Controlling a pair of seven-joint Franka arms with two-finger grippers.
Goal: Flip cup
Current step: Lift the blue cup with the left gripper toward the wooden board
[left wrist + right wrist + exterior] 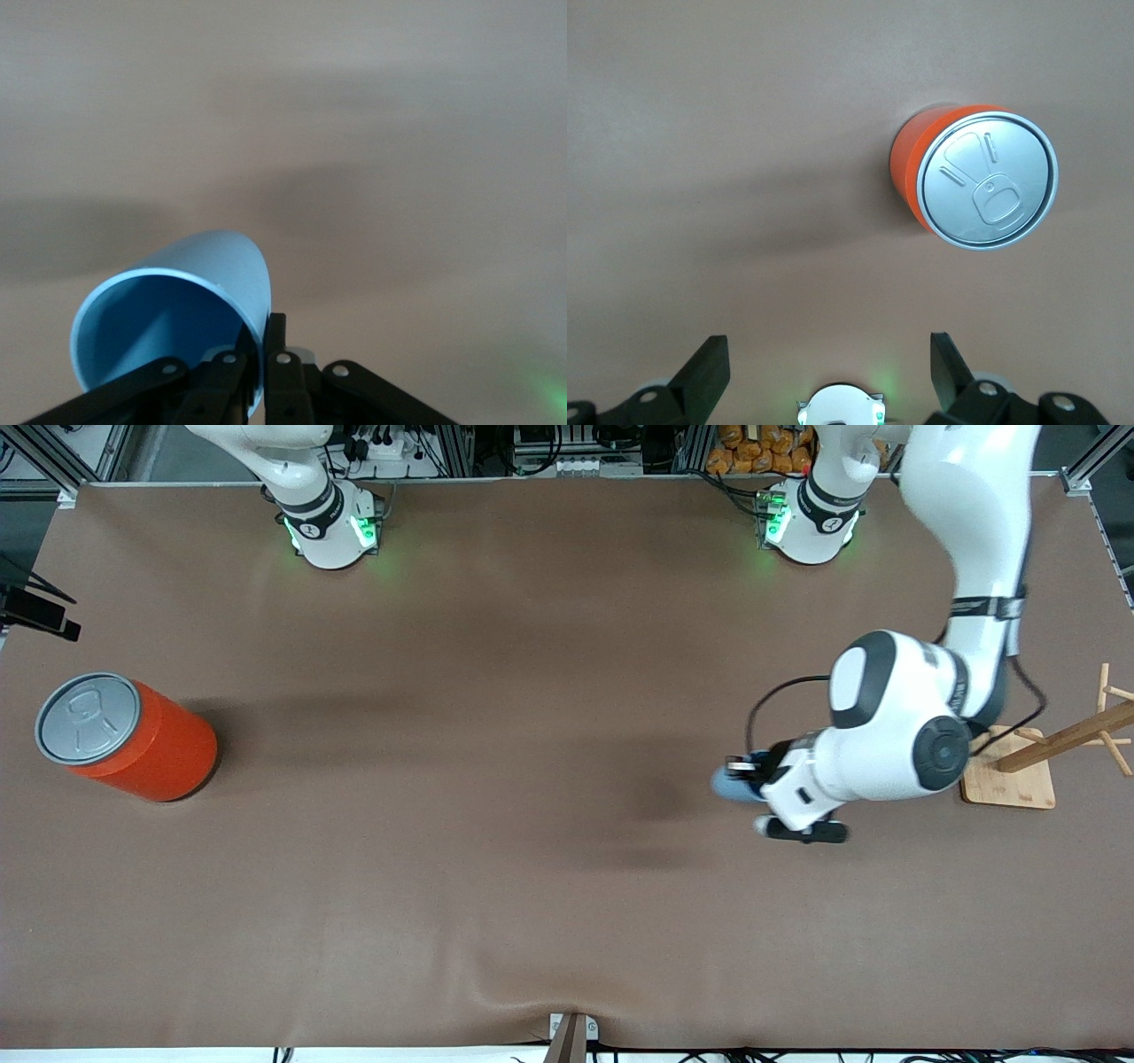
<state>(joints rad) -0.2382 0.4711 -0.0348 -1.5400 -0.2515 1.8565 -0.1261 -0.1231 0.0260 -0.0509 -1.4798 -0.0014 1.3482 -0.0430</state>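
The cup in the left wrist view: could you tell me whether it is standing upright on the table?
No, the cup is tipped on its side off the table, its rim pinched by the left gripper, with its open mouth facing the camera.

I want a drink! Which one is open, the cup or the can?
The blue cup, held by the left gripper, is open; the orange can has a lid.
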